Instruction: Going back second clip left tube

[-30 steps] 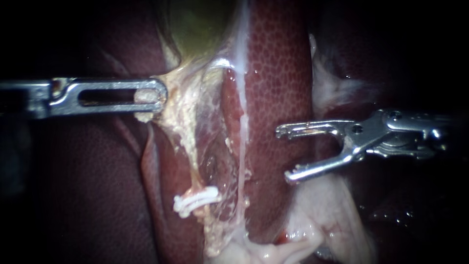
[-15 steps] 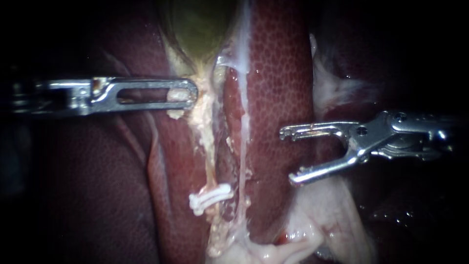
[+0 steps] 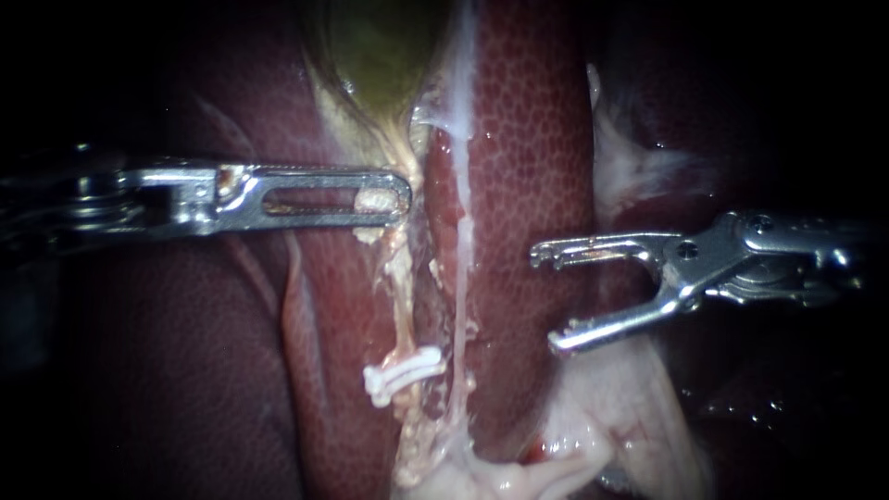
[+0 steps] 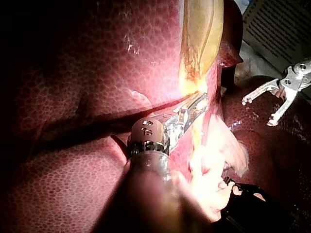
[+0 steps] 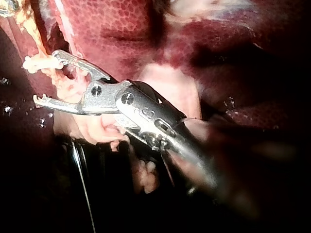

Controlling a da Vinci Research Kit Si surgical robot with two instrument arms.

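My left instrument (image 3: 389, 197) comes in level from the left, its slotted jaws shut on pale tissue just under the green gallbladder (image 3: 375, 51). From that grip the left tube (image 3: 400, 278) runs down to a white clip (image 3: 405, 370) lying across it. A thin pale right tube (image 3: 460, 306) runs beside it. My right instrument (image 3: 548, 298) stands to the right over the liver (image 3: 528, 157), jaws open and empty. In the left wrist view the left instrument (image 4: 192, 110) grips below the gallbladder (image 4: 201, 34). In the right wrist view the open jaws of the right instrument (image 5: 46, 76) stand close to the clip (image 5: 36, 62).
Pale fatty tissue (image 3: 611, 417) lies under the right instrument and along the lower edge. A whitish membrane (image 3: 630, 162) sits on the liver above the right instrument. Dark liver lobe (image 3: 167, 352) fills the left side.
My left instrument has moved right with the tissue in its jaws; the left tube and its clip have swung right and hang straighter. The right instrument has drawn back slightly, jaws still open.
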